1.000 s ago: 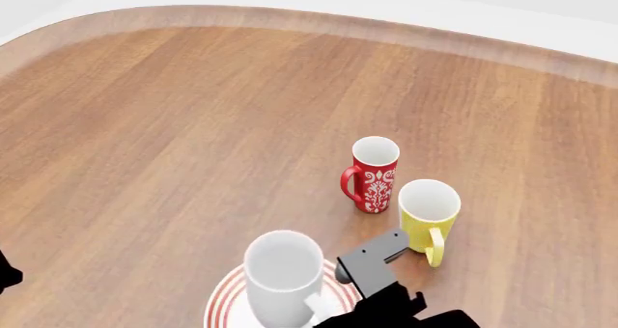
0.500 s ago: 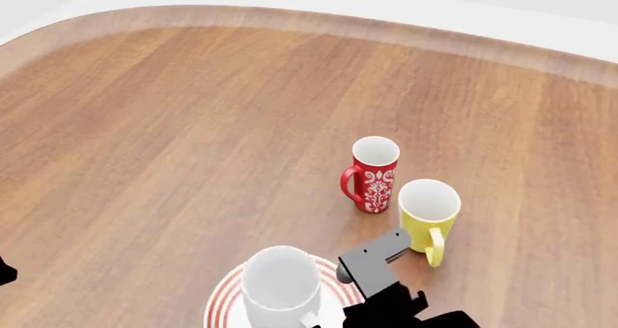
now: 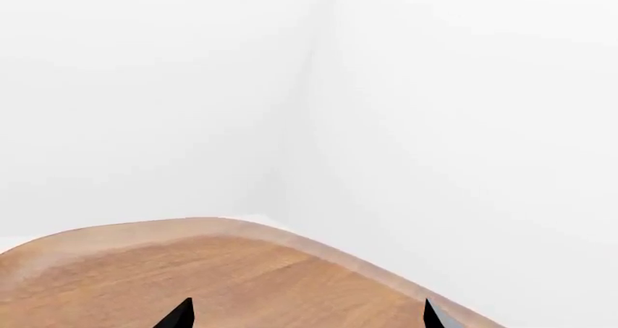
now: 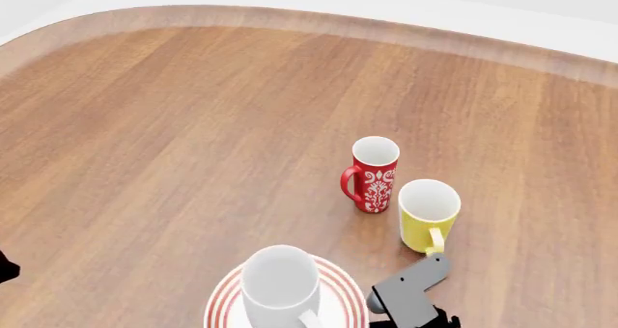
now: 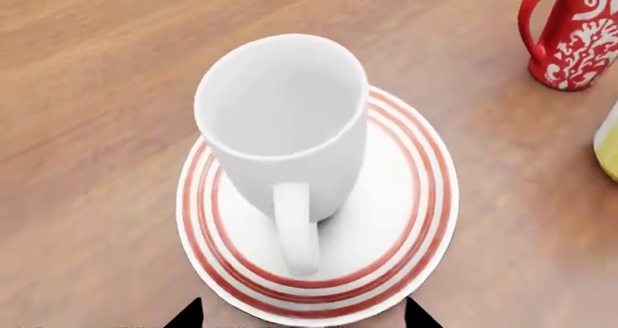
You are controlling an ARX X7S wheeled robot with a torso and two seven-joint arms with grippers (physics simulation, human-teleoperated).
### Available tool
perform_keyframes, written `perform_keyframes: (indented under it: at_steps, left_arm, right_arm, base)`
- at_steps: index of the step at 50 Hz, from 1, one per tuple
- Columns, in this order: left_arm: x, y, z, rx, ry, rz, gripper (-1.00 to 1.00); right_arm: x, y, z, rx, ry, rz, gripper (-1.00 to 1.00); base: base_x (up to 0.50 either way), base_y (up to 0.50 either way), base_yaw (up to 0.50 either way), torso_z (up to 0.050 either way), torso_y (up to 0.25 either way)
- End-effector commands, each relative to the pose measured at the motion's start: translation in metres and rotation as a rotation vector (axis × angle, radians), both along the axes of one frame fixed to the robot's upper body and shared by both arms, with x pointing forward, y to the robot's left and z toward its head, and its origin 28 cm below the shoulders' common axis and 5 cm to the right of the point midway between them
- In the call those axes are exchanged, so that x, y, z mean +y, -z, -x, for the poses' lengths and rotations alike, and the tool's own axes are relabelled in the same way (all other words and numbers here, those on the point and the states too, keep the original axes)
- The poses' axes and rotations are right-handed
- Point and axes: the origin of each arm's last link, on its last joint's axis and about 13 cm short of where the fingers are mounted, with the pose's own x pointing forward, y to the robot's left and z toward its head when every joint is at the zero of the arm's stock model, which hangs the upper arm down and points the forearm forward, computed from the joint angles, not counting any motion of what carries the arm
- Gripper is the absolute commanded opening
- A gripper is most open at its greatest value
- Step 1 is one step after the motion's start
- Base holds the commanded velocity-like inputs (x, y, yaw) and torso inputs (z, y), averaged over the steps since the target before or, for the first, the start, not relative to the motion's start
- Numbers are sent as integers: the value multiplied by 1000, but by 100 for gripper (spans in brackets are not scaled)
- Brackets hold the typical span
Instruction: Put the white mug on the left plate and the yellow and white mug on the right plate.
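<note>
- Where the wooden worktop point(image 4: 193, 140) meets the near edge of the head view, the white mug point(image 4: 280, 284) is seen standing upright on the left plate point(image 4: 224, 305), a white plate with thin red rings on its rim.
- In the right wrist view the white mug point(image 5: 282, 125) is shown resting on the middle of the left plate point(image 5: 406, 219), its loop handle turned toward the camera.
- The right claw point(image 5: 301, 315) is seen only as two dark fingertips spread wide apart near the plate's rim, with nothing between them and no contact with the mug.
- In the head view part of the right arm point(image 4: 410, 295) is visible at the near edge, just beside the plate.
- The yellow and white mug point(image 4: 429, 216) is found upright on the bare worktop, toward the right and farther from the near edge than the plate, its handle pointing to the near edge.
- A red mug point(image 4: 373, 174) with a white ornament pattern stands just beside the yellow and white mug, on its far-left side.
- The right plate cannot be seen in any view.
- The left claw point(image 3: 307, 315) is shown by two dark fingertips held well apart and empty, above a rounded far corner of the worktop, with white walls behind.
</note>
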Motion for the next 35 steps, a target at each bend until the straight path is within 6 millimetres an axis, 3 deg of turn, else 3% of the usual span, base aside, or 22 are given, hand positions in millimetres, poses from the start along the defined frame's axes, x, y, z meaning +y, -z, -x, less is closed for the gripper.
perform_keyframes:
  at_steps: [1,18,25,35]
  left_arm:
    - [0,0,-1,-1,2,-2,100]
    - [1,1,-2,-4,4,-9,100]
    - [2,1,-2,-7,4,-8,100]
    - [2,0,-1,-11,6,-4,100]
  right_arm:
    - [-8,-17,21,-92,29,-24,100]
    - [-12,-43,28,-418,177,-136,100]
    - [-14,-45,15,-506,274,-172,100]
    - [-8,-38,-11,-486,335,-202,100]
  base:
    - [0,0,0,0,0]
    - [0,0,0,0,0]
    - [0,0,0,0,0]
    - [0,0,0,0,0]
